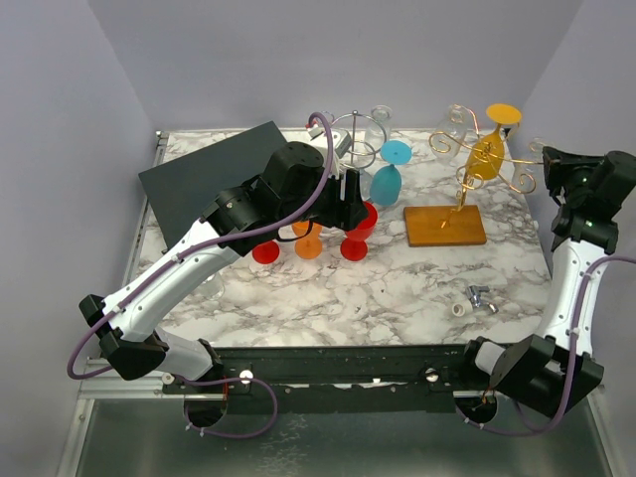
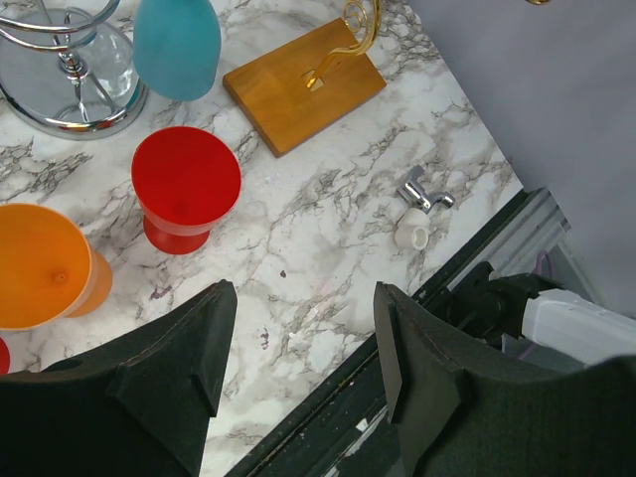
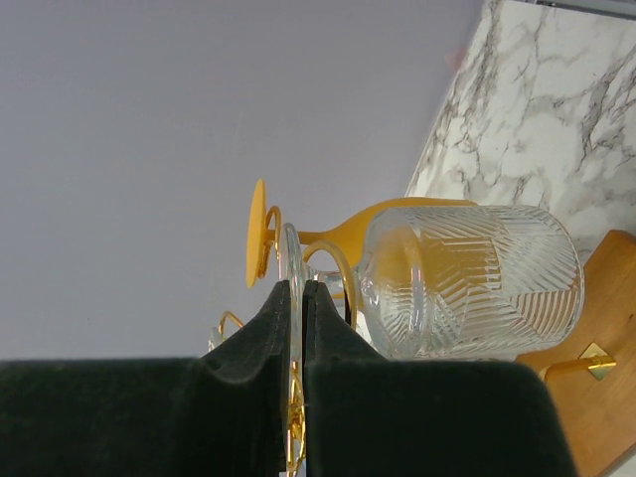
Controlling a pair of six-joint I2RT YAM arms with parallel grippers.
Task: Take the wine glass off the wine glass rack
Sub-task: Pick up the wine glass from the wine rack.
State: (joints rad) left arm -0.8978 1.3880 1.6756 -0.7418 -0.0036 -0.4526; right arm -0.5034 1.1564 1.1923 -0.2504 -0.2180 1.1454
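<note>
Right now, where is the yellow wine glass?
Top view, far right: the yellow wine glass hangs inverted on the gold wire rack, above its wooden base.

Gold wire wine glass rack (image 1: pixel 462 187) stands upright on a wooden base, right of table centre. Clear ribbed wine glass (image 3: pixel 467 283) hangs inverted on it, foot rim pinched by right gripper (image 3: pixel 295 288). Yellow wine glass (image 1: pixel 486 154) hangs just behind.
</note>
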